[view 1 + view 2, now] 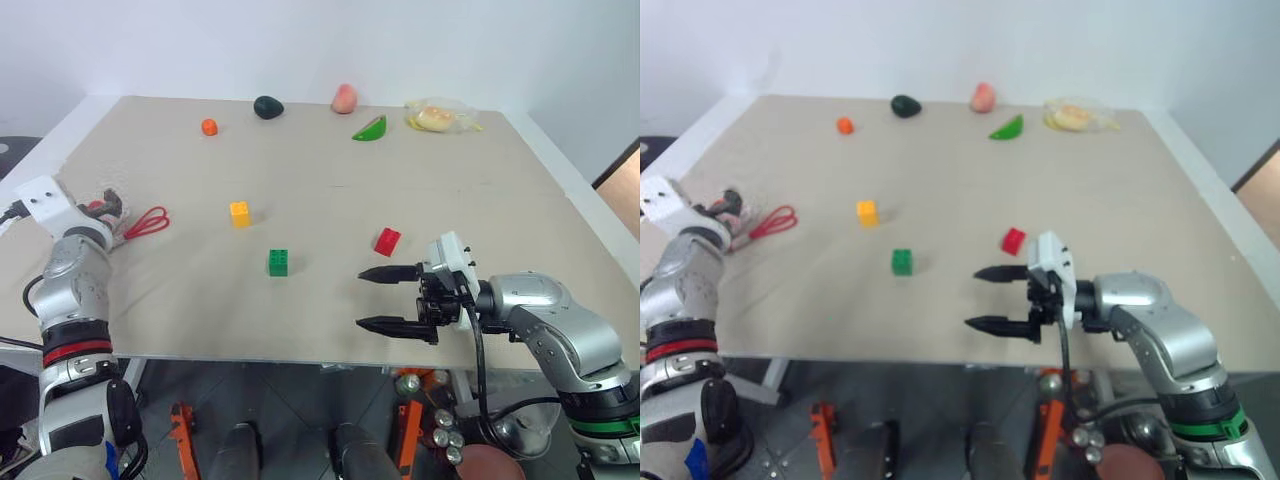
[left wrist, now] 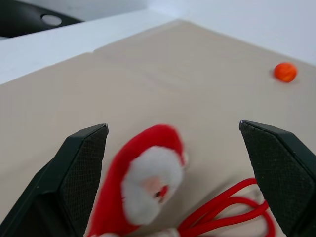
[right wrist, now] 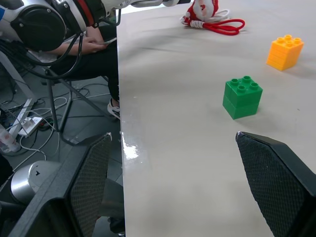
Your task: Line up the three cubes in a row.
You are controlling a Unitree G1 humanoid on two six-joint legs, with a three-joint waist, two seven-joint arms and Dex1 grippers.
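Three cubes sit apart on the beige table (image 1: 500, 210): the yellow cube (image 1: 239, 214) to the left, the green cube (image 1: 278, 262) nearer the front, the red cube (image 1: 387, 241) tilted to the right. They form a loose triangle, not a line. My right gripper (image 1: 385, 298) hovers open by the front edge, just right of the green cube (image 3: 242, 96) and in front of the red one, with nothing between its fingers. At the table's left edge, my left gripper (image 2: 173, 133) is spread wide over a small Santa toy (image 2: 148, 182), its fingers clear of it.
The Santa toy's red cord (image 1: 147, 222) lies at the left edge. Along the back are an orange fruit (image 1: 209, 127), a dark avocado (image 1: 268, 107), a peach (image 1: 344, 98), a green wedge slice (image 1: 370, 129) and a clear bag (image 1: 440, 116). A person's hand (image 3: 91, 45) shows beside the table.
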